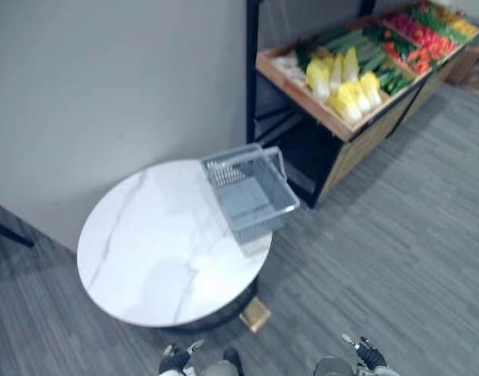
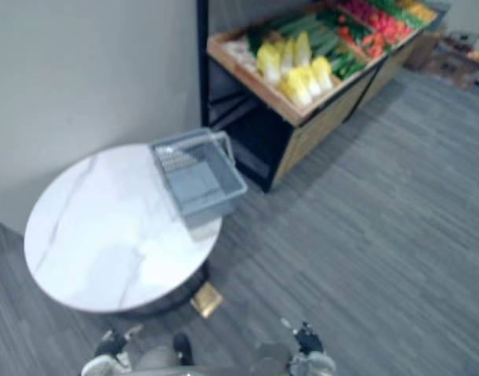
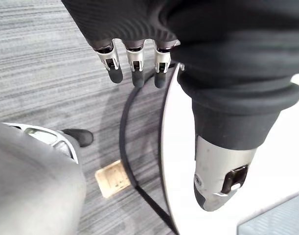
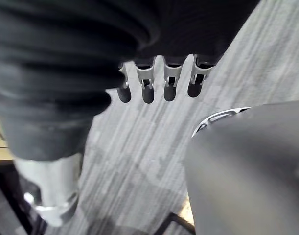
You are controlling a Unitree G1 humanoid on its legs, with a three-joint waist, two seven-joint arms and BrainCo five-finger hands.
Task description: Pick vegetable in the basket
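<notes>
left eye view: round white marble worktop (image 1: 153, 243) beside the wall. a grey mesh basket (image 1: 223, 168) sits at its far right edge, part of it hanging past the rim, handle up, nothing inside. beyond it is a wooden produce stand (image 1: 298, 98), right next to the basket, holding pale yellow napa cabbages (image 1: 345, 82), long green vegetables (image 1: 357, 43) and red vegetables (image 1: 415, 35) further along. so the task's vegetables are all on the stand and none has been picked. left hand (image 1: 179, 358) and right hand (image 1: 368, 356) are low at the bottom edge, far from both stand and basket.

right eye view: same layout. grey carpeted floor (image 2: 357, 235) lies open between us and the stand.

left wrist view: fingers (image 3: 134, 68) hang straight and relaxed and the thumb (image 3: 220, 181) is apart from them. the left hand is open and carries nothing. the worktop rim and a corner of the basket show past the thumb, with a tan block (image 3: 112, 178) on the floor under the rim.

right wrist view: the right hand's fingers (image 4: 169, 81) are straight and spread over bare carpet. it is open too, and empty.

judgement: the step in hand is the approach, with no reach started. to do it well we should close on the stand first and face it squarely. we would take a cabbage at the near edge, wrapping fingers and thumb around its body and not the loose leaves. the basket overhangs the rim, so set the vegetable in gently, toward the worktop side, and avoid knocking the raised handle.
</notes>
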